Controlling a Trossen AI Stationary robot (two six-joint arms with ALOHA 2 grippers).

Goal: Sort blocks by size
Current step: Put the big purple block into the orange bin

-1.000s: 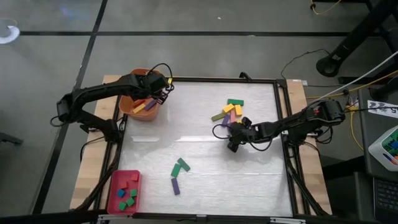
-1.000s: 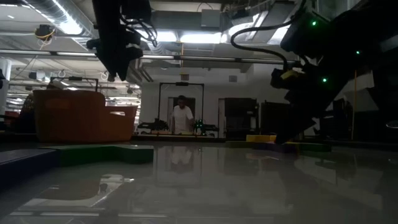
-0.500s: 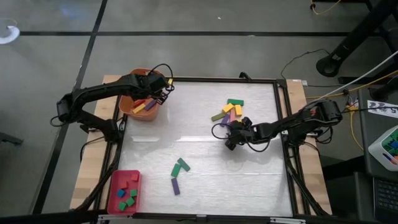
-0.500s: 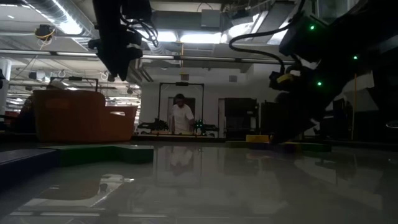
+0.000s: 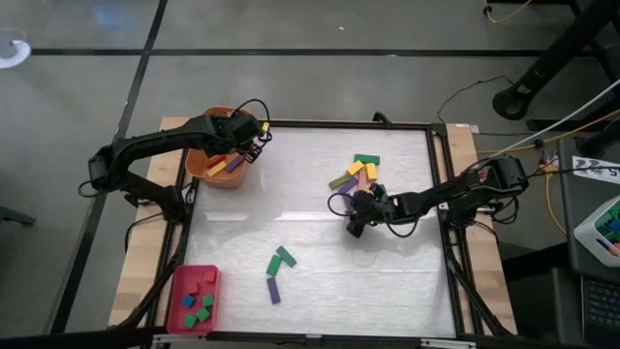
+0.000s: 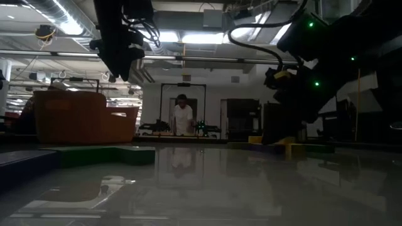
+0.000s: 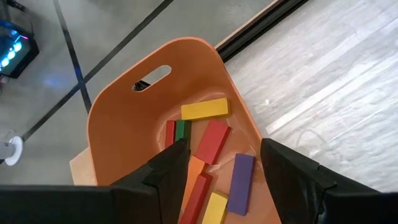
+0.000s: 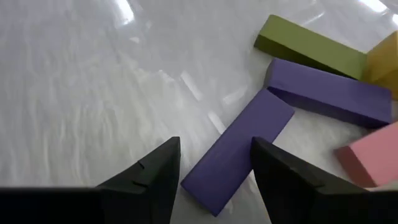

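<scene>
While open above it, orange tub [image 7: 118,127] with long blocks [image 7: 211,142].

The right end effector [image 8: 214,165] shows its two dark fingers [image 8: 152,174] spread apart above the pale, glossy counter [image 8: 93,74]. Between the fingertips lies a purple bar [image 8: 239,149], flat on the counter and set at a slant, with its near end reaching in between the fingers; neither finger touches it. Its far end meets a second purple bar [image 8: 329,93], which lies crosswise. Just beyond that one rests an olive bar [image 8: 308,45]. A yellow block [image 8: 385,56] shows at the edge beside the olive bar, and a pink block [image 8: 370,163] lies near the second purple bar, partly cut off.
</scene>
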